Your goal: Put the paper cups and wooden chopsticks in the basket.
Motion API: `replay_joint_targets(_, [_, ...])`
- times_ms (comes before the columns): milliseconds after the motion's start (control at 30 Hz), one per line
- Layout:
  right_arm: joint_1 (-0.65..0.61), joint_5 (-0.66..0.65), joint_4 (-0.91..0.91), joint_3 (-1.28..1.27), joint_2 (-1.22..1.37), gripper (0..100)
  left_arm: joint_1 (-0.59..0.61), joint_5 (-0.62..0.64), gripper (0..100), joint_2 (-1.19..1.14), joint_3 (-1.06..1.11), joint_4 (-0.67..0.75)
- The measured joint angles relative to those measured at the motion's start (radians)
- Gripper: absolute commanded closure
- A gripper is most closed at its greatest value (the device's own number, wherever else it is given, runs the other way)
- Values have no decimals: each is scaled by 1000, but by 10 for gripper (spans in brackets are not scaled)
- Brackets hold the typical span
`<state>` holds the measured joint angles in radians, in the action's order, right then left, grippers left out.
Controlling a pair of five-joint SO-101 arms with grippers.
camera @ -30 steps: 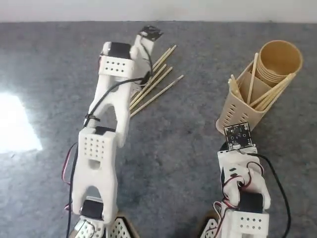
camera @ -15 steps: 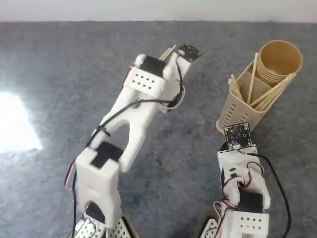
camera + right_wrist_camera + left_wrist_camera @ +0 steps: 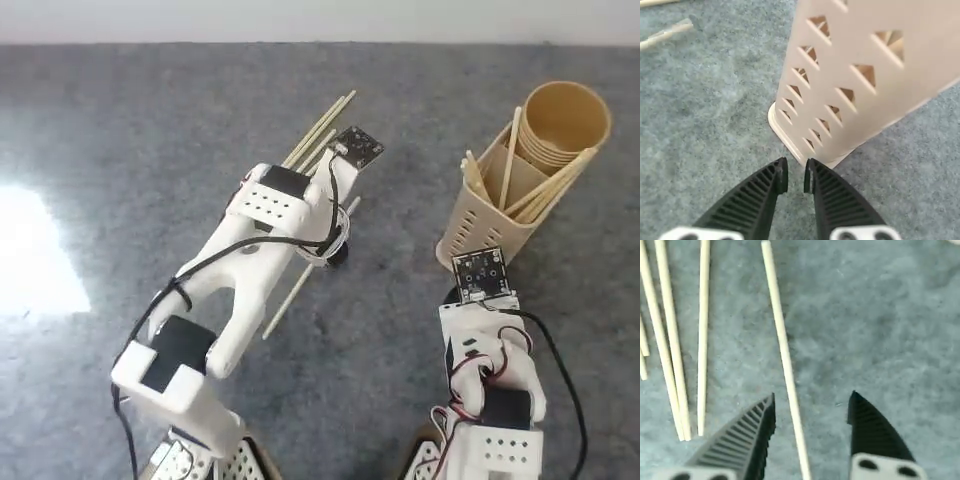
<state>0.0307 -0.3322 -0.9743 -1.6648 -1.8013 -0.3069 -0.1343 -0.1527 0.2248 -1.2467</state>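
- Single chopstick [image 3: 782,350] lies flat on the table [image 3: 100,120], well apart from the basket [image 3: 480,215].
- Its long axis runs lengthwise through the gap of the left gripper [image 3: 813,396], square to the closing direction.
- Left jaws wide apart, holding nothing. The stick sits off-centre, nearer one jaw than the other.
- Judgement: descend and close, with a small sideways trim first. I can't tell the height above the table.
- The other chopsticks [image 3: 670,340] lie just beside it, outside the jaws.
- Left arm is clearly nearer.
- Right gripper [image 3: 796,167] sits at the basket's foot, jaws nearly together, empty.
- Paper cups [image 3: 565,120] already in the basket.
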Motion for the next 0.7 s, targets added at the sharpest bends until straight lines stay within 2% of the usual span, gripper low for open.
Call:
replay_joint_targets(167, [0, 0, 0, 0, 0, 929, 29, -54, 758, 49, -2, -8])
replay_joint_targets(367, [0, 0, 0, 0, 0, 929, 163, -245, 758, 126, -37, 0])
replay_joint_targets(467, [0, 0, 0, 0, 0, 929, 252, -356, 757, 129, -37, 60])
replay_joint_targets(567, [0, 0, 0, 0, 0, 929, 339, -407, 756, 129, -37, 181])
replay_joint_targets(700, [0, 0, 0, 0, 0, 929, 338, -434, 756, 74, -51, 269])
